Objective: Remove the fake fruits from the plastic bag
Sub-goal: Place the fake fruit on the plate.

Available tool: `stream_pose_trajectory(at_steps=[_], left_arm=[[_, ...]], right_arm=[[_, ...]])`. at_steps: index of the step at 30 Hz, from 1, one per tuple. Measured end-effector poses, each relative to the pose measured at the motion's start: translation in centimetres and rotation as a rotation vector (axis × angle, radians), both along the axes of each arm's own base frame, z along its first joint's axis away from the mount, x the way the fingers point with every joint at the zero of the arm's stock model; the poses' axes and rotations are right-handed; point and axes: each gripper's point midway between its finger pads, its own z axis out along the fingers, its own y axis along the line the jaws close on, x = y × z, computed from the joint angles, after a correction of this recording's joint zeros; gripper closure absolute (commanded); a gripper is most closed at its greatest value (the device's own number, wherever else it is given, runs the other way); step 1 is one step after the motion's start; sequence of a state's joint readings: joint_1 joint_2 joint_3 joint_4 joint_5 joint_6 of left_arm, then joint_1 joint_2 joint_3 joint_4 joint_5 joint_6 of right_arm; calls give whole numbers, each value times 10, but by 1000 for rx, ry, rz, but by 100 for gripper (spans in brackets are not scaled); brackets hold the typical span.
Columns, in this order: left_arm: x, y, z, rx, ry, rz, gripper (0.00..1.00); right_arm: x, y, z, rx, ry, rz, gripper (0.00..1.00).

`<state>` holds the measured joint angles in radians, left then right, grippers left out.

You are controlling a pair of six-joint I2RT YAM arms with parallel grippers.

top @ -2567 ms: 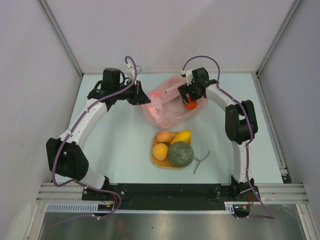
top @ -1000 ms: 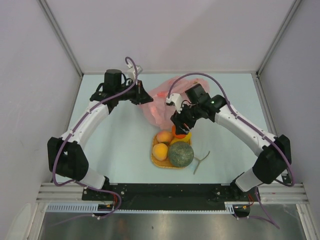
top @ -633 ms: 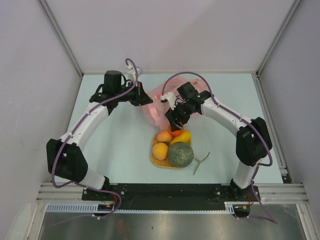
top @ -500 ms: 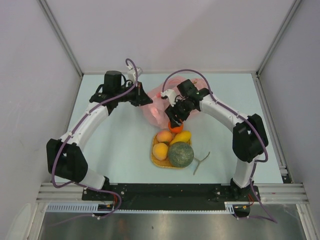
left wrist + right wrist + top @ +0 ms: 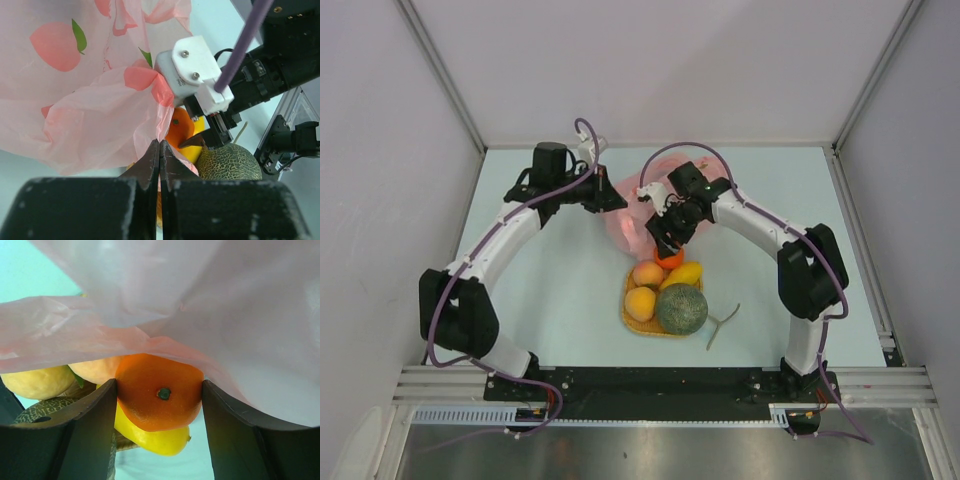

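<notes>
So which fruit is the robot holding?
The deep-orange one pinched in the right gripper; the melon, mango and two paler fruits lie in the basket.

No readable text, labels, brands or numbers anywhere. Plastic bag [image 5: 75, 90] carries printed peach pictures with green leaves only, no lettering.

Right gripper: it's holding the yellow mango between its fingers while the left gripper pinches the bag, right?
No. The right gripper holds the small orange fruit, not the mango, which lies free beyond it; the right wrist view shows this. The left gripper does pinch the plastic bag.
</notes>
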<state>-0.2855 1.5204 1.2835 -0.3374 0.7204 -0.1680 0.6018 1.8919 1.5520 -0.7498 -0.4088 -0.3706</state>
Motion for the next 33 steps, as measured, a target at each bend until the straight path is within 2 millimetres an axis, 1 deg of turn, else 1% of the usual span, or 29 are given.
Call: stream_pose_trajectory(at_steps=[9, 14, 27, 33], left_arm=[[7, 2, -15, 1, 47, 6, 100], [9, 3, -16, 0, 52, 9, 100], [9, 3, -16, -1, 52, 9, 100], [10, 3, -15, -2, 46, 10, 100]], right_arm=[[-3, 3, -7, -9, 16, 7, 66], [-4, 3, -13, -18, 29, 7, 66], [-3, 0, -15, -20, 35, -3, 66], [-6, -2, -18, -28, 44, -1, 63]])
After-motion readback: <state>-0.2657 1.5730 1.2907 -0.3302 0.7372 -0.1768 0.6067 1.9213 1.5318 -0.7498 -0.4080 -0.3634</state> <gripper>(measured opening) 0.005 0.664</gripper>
